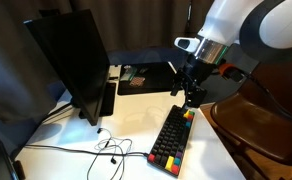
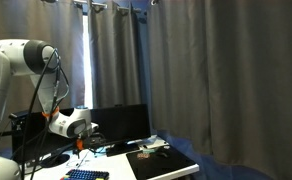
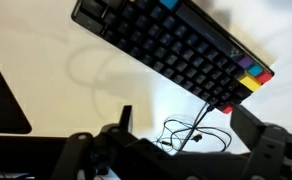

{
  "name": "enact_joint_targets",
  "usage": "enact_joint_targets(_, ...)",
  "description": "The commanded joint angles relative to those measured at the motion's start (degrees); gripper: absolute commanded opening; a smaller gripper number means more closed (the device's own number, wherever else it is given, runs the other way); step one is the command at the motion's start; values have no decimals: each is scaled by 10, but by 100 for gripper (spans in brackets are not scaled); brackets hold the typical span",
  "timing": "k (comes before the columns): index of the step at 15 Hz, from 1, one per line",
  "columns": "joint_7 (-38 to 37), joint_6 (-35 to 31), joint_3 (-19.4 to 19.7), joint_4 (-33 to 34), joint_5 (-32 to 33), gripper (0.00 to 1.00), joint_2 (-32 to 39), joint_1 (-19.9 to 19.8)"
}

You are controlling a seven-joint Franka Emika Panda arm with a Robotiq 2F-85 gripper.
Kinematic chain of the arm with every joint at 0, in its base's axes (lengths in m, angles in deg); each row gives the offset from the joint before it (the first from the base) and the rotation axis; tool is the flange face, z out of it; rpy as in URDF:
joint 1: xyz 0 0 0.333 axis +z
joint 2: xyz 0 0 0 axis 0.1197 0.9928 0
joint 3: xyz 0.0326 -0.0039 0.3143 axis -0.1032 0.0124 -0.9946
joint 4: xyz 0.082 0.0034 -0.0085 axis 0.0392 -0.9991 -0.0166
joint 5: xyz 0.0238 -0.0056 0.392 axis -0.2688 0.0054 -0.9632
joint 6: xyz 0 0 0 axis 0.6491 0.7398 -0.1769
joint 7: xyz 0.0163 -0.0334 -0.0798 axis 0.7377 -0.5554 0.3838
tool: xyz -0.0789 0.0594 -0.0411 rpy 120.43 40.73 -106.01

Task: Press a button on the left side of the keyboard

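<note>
The small, compact rectangular black keyboard point(image 1: 171, 135) lies on the white desk point(image 1: 136, 115), running lengthwise away from the camera in an exterior view. It has red, yellow, green and blue keys at its far end and along its near edge. In the wrist view it crosses the upper part of the picture at a slant point(image 3: 176, 50), with the coloured keys at its right end.

The dark end effector point(image 1: 191, 100) hangs well above the keyboard, pointing down. In the wrist view its two fingers point(image 3: 124, 120) stand wide apart with nothing between them, clear of the keys.

Thin black cables point(image 1: 106, 150) lie looped on the desk beside the keyboard, and they show between the fingers in the wrist view point(image 3: 191, 135).

Further off, a large flat black mouse mat point(image 1: 146, 75) lies behind the keyboard, and a black monitor point(image 1: 71, 60) stands on the desk with its screen to the camera. A brown glossy piece of furniture point(image 1: 261, 130) sits by the desk edge. Grey curtains point(image 2: 216, 70) hang behind the scene.
</note>
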Motion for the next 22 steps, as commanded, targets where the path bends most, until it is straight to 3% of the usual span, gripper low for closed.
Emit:
enact_joint_targets(1,-128,54,-28,-27,131,100,-68,-48)
enact_joint_targets(4,-198,99,-68,-25,175,100,-102,-91)
enact_joint_targets(9,-246,138,-117,-35,149,100,-147,-136)
enact_joint_targets(14,-258,152,-126,-55,124,100,-181,-149)
enact_joint_targets(15,-250,142,-128,-33,141,100,-152,-150)
enact_joint_targets(22,-253,143,-126,-46,137,100,-165,-151)
